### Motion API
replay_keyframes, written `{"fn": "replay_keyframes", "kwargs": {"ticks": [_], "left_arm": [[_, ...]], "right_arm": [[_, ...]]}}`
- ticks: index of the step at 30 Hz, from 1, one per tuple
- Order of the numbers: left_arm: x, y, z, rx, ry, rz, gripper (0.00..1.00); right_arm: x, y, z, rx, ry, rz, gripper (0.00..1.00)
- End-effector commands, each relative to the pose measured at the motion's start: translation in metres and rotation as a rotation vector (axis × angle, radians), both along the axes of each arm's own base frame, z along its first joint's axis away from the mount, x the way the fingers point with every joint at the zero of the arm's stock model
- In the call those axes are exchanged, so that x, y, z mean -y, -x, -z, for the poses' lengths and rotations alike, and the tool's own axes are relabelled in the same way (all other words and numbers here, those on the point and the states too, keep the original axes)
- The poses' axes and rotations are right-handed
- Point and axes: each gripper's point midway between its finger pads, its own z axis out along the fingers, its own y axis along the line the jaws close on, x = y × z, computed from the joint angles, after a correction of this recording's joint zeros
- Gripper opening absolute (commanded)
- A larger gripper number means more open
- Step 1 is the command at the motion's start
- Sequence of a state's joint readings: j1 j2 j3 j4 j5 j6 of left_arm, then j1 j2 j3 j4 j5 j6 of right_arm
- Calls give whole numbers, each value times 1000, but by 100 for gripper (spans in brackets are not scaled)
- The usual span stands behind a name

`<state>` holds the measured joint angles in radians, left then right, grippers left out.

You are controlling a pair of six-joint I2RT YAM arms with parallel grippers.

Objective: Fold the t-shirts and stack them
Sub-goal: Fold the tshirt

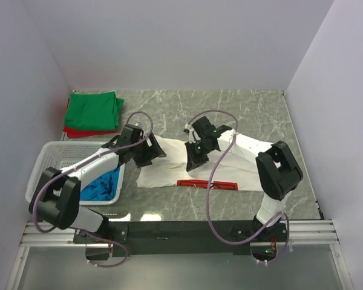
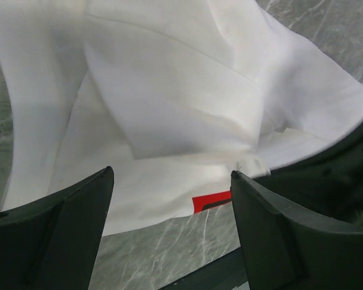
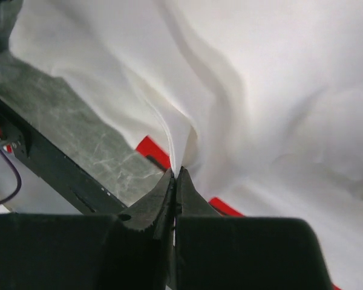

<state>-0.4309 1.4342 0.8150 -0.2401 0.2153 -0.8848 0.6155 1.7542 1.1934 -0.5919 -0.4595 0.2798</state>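
Far left corner: 1 green t-shirt [image 1: 94, 110] lies folded on top of 1 red t-shirt [image 1: 78, 133], of which only an edge shows.

Left edge of the table, nearer: a white lattice basket [image 1: 53, 158] holds 1 bright blue t-shirt [image 1: 103, 183], crumpled in its near right part. The left arm reaches over this basket.

Left gripper [image 2: 172, 175]: positioned at the left side of the white t-shirt [image 1: 169, 174]. Its 2 fingers [image 2: 60, 223] stand well apart; cloth shows beyond them, and nothing is gripped.

White t-shirt: lies rumpled on the marble table [image 1: 254, 109] at centre, between the 2 arms. A red print strip [image 1: 206, 184] runs along its near edge.

Right gripper [image 3: 176, 176]: over the middle of the white t-shirt, jaws pressed together on a raised fold of the cloth, which stands up in a ridge from the pinch. The right arm crosses above the shirt's right part.
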Motion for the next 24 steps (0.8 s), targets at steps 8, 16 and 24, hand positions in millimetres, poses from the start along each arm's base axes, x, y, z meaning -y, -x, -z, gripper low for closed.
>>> {"fn": "replay_keyframes", "kwargs": {"ticks": [8,16,24], "left_arm": [[11,10,2,29,-49,61,85],[10,-5,18,-13,-137,2,76],[20,-23,10,29,-114,-23,71]], "right_arm": [[1,-64,2,2,-12,94,0],[9,-55,12,-9,11,91,0],[8,-50,14,-27,-6,84,0]]}}
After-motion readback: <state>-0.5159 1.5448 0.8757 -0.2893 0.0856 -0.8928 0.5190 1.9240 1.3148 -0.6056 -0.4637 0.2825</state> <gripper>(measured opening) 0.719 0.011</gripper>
